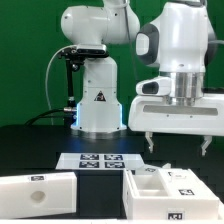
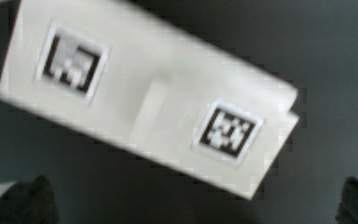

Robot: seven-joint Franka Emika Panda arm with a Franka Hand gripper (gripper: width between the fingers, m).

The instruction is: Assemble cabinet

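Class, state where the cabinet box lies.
The box lies low on the exterior view's right, below the gripper and beside the marker board.

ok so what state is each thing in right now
gripper: open, empty, hanging behind the cabinet box
cabinet box: on the table, open side up, not gripped
slab panel: standing on edge on the table, apart from the box, not gripped
marker board: flat on the table, nothing on it

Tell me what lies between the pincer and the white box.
A small white part with markers. In the exterior view the open pincer hangs behind the box, with that part showing between them.
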